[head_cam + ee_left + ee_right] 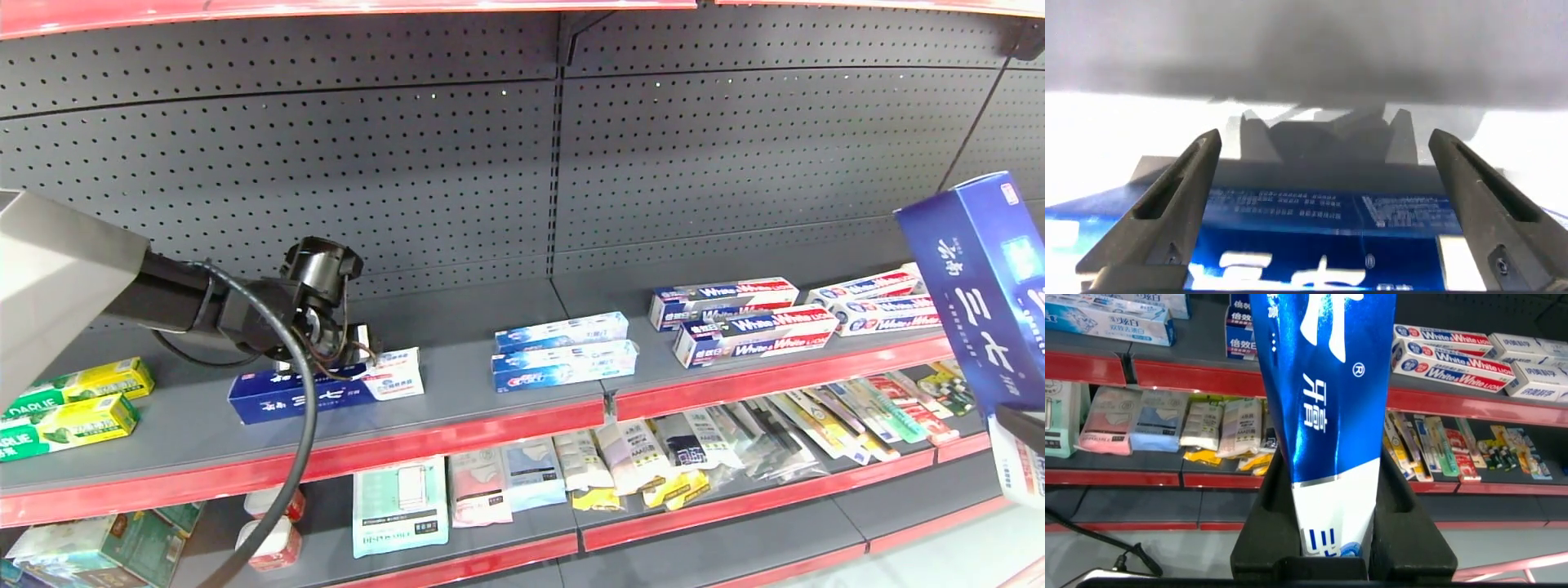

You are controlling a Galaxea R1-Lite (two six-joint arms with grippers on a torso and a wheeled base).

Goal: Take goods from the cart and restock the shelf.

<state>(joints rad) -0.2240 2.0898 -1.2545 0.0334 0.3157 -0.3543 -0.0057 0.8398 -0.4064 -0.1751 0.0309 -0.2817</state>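
Left arm [163, 298] extended forward; left hand [1324, 139] fingers spread wide. Right hand [1331, 480] points nearly level, clamped on blue box [1323, 392].

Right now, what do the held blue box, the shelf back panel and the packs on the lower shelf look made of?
blue box: likely glossy printed cardboard; crisp folded edges, sheen.
back panel: matte grey painted sheet metal, probably; regular punched holes.
lower packs: seemingly soft plastic film; glare, wrinkles.
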